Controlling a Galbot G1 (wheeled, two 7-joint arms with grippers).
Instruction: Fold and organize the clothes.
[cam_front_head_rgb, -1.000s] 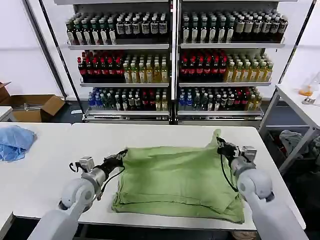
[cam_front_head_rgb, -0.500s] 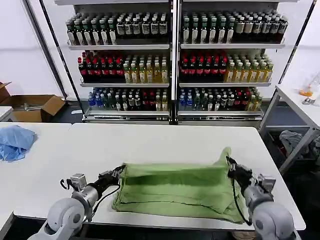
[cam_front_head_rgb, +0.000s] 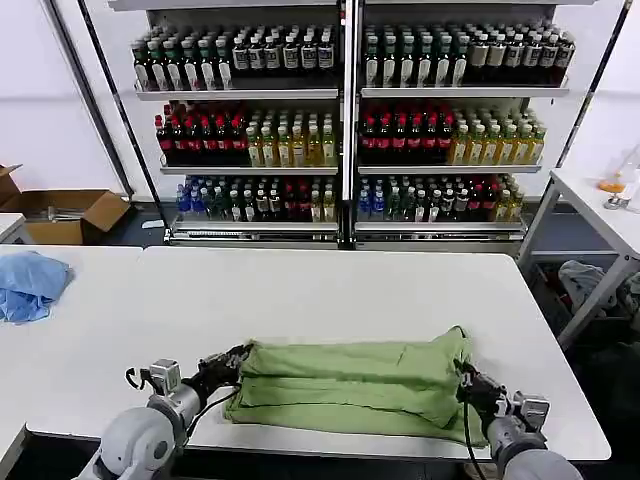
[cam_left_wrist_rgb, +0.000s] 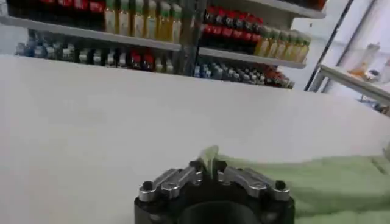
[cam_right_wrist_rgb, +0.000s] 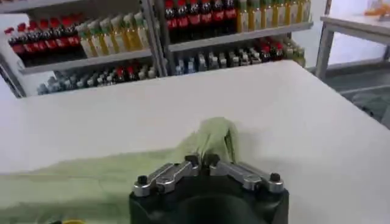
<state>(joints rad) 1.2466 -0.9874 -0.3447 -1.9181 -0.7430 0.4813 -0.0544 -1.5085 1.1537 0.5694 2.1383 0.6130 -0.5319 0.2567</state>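
Two racks of bottled drinks (cam_front_head_rgb: 345, 120) filled the background behind a white table (cam_front_head_rgb: 300, 290). A sage-green shirt (cam_front_head_rgb: 350, 385), plain side up, lay folded into a wide, low band near the table's front edge, stretched between the two arms. A crumpled blue cloth (cam_front_head_rgb: 28, 283) sat well apart on the adjoining table to the far left. The left gripper (cam_front_head_rgb: 236, 358) pinched the shirt's upper left corner, fingers closed on a small peak of fabric (cam_left_wrist_rgb: 209, 159). The right gripper (cam_front_head_rgb: 466, 375) pinched the upper right corner likewise, fingers closed on a raised fold of cloth (cam_right_wrist_rgb: 216, 139), low over the tabletop.
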